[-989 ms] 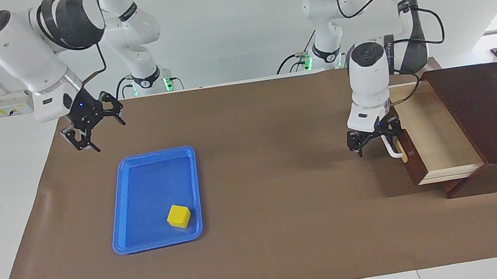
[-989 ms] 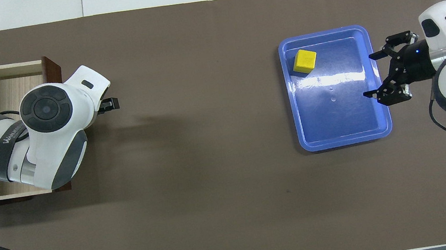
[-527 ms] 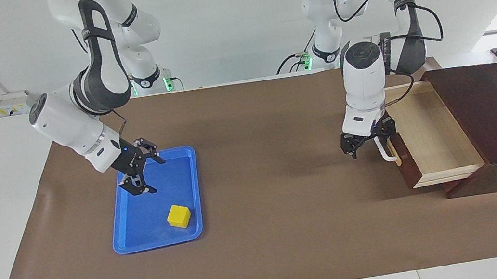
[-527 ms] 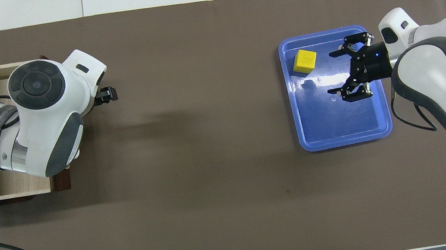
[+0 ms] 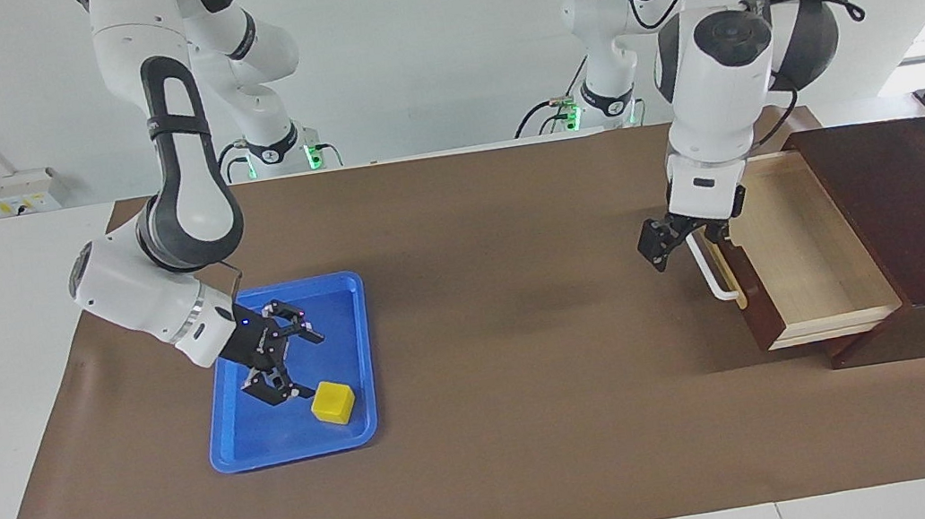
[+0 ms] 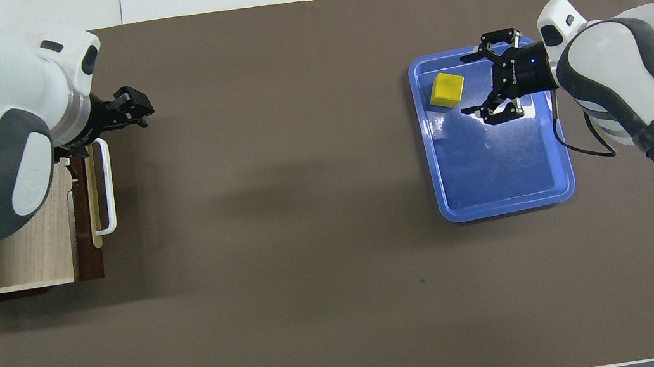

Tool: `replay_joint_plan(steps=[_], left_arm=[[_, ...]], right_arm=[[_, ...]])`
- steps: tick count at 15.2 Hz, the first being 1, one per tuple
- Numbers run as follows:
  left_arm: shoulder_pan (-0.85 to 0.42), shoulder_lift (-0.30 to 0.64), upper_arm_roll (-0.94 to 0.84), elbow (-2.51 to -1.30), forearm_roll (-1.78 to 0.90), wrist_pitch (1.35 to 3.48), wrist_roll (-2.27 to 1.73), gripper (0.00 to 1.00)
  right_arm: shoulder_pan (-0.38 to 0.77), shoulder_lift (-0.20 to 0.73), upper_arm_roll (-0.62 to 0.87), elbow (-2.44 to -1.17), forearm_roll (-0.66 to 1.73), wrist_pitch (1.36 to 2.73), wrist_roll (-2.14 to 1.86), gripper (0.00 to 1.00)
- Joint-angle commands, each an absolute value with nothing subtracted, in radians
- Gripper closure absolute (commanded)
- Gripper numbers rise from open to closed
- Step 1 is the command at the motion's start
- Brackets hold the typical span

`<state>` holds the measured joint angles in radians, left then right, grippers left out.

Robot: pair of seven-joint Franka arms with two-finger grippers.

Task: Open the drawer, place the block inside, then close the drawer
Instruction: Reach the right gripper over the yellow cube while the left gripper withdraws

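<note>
The yellow block lies in the blue tray, in the part farthest from the robots. My right gripper hangs low over the tray, open, its fingertips just beside the block and not touching it. The drawer is pulled open and its pale inside is bare. Its white handle is free. My left gripper hangs open above the end of the handle farther from the robots, holding nothing.
The dark wooden cabinet that houses the drawer stands at the left arm's end of the table. A brown mat covers the tabletop between tray and drawer. The left arm's big wrist hides part of the drawer in the overhead view.
My right gripper swung in from outside the tray and dropped to just beside the block. My left gripper lifted up off the handle; the drawer slid slightly further out earlier and now stays still.
</note>
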<state>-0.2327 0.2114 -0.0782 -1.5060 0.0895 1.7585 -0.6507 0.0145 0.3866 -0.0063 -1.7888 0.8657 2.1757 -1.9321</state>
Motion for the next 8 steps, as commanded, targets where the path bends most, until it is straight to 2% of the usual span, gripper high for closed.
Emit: replay_joint_plan(steps=[1,3,5,8], left_arm=[[-0.256,0.183,-0.069,-1.407,0.037,1.565,-0.806,0.00],[-0.261,0.138,-0.078,-1.391,0.020,1.465,-0.935,0.00],[-0.278,0.107,-0.083,-1.399,0.011,1.469,-1.087,0.00],[-0.203,0.025,-0.074,-1.576,0.005,1.644,-1.234,0.00]], right_arm=[[-0.006,0.445,0.000,-1.727,0.948,2.148,-1.956,0.00],[-0.005,0.463,0.002,-1.726,0.954,2.152,-1.956,0.00],[-0.006,0.468,0.000,-1.727,0.950,2.160,-1.963,0.00],[0.005,0.468,0.000,-1.761,0.956,2.187,-1.968,0.00]])
